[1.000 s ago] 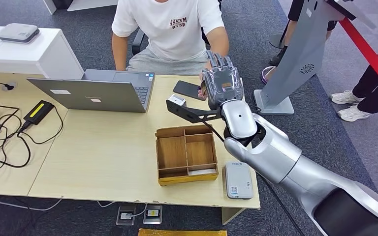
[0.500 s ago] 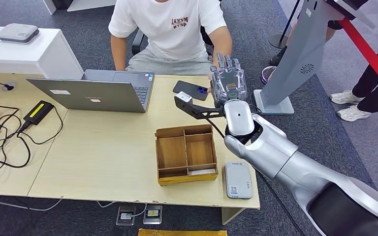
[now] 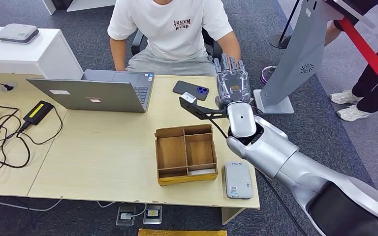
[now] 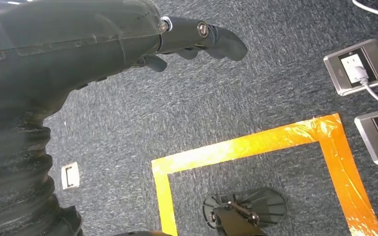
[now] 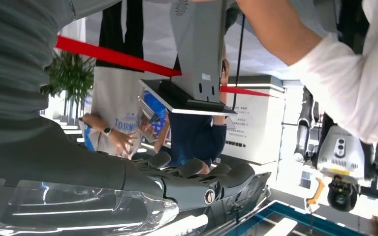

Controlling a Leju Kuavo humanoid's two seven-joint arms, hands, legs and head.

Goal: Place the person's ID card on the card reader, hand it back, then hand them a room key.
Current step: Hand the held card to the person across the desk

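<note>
My right hand (image 3: pixel 232 81) is raised over the table's far edge, fingers straight and close together, pointing at the seated person (image 3: pixel 174 29). It sits right in front of that person's forearm (image 3: pixel 231 46), whose hand is hidden behind mine. I see no card in my hand; the right wrist view shows the fingers (image 5: pixel 197 189) stretched out with nothing between them. The grey card reader (image 3: pixel 238 180) lies bare near the table's front right corner. A white card (image 3: pixel 202 172) lies in the wooden box (image 3: pixel 183 132). My left hand (image 4: pixel 192 42) hangs over the carpet, holding nothing.
A dark phone (image 3: pixel 191 90) lies just left of my right hand. An open laptop (image 3: pixel 96 91) stands at the back, cables (image 3: pixel 5 132) to the left. A grey kiosk stand (image 3: pixel 295 54) rises right of the table, with people beyond a red barrier.
My right hand has moved right. The person's hand has lifted away from the phone and gone behind my hand.
</note>
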